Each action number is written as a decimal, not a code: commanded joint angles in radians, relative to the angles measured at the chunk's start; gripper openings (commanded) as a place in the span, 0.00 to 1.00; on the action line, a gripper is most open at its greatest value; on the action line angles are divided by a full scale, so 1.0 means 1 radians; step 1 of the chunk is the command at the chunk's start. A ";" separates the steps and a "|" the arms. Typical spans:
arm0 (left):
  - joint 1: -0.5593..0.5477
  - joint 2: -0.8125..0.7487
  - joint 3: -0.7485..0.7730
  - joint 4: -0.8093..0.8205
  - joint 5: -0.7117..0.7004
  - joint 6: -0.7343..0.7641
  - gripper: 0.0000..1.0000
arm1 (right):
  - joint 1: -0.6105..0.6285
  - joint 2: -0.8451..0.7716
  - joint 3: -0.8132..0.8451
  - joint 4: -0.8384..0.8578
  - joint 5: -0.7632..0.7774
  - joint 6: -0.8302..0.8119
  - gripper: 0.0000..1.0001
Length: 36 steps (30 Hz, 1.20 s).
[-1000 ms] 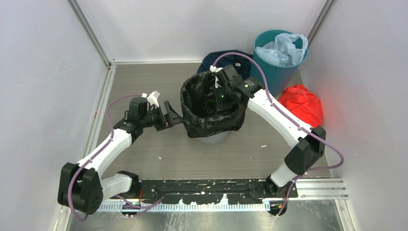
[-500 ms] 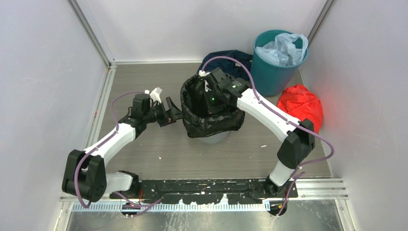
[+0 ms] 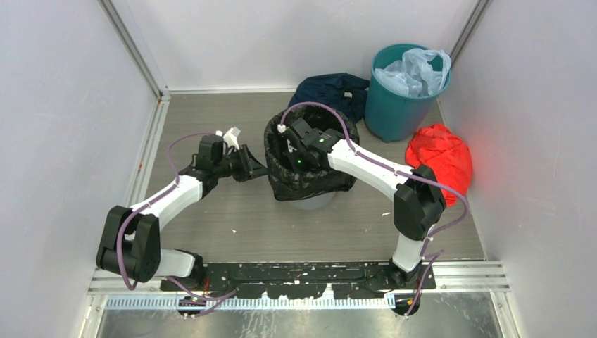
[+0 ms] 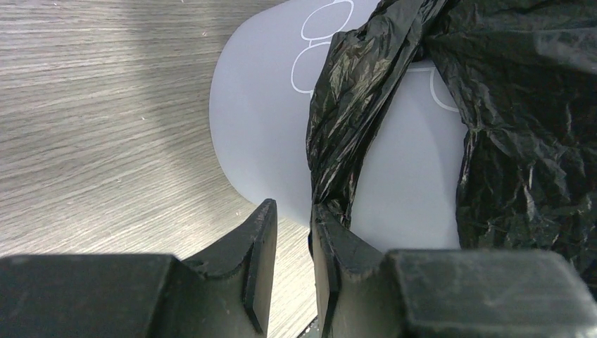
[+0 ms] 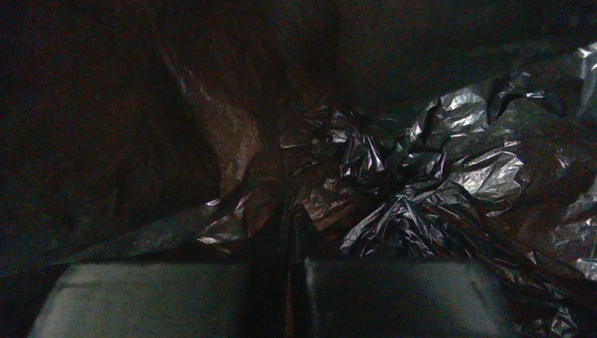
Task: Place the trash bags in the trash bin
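- table [image 3: 211, 225]: wood-grain top; bears the bin
- trash bag [image 3: 310, 179]: black, glossy; lines the trash bin, top draped over its rim
- trash bin [image 4: 267, 127]: pale grey; upright
- right gripper [image 5: 288, 218]: down inside the bag; fingers pressed together
- left gripper [image 4: 292, 208]: beside the bin's outer wall; slim gap between fingers, bag fold at one tip; pinch cannot be told

Back right: teal bin [image 3: 394, 116], upright, w/ pale blue plastic bag [image 3: 412, 70] stuffed in top. Red cloth bundle [image 3: 440, 155] just in front of it. Navy cloth [image 3: 331, 90] just left of bin. Wood-grain table [image 3: 211, 225].
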 commanded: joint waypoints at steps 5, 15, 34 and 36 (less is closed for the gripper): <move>0.002 0.009 0.010 0.064 0.007 0.012 0.26 | 0.008 -0.026 -0.029 0.052 0.017 -0.007 0.01; 0.002 0.006 0.004 0.097 0.023 -0.014 0.30 | 0.008 -0.031 -0.045 0.049 0.018 -0.012 0.01; -0.011 0.074 -0.002 0.206 0.026 -0.075 0.35 | 0.010 0.004 -0.035 0.059 -0.003 0.000 0.01; -0.014 0.086 -0.003 0.229 0.025 -0.089 0.34 | 0.010 0.005 -0.037 0.058 -0.005 0.000 0.01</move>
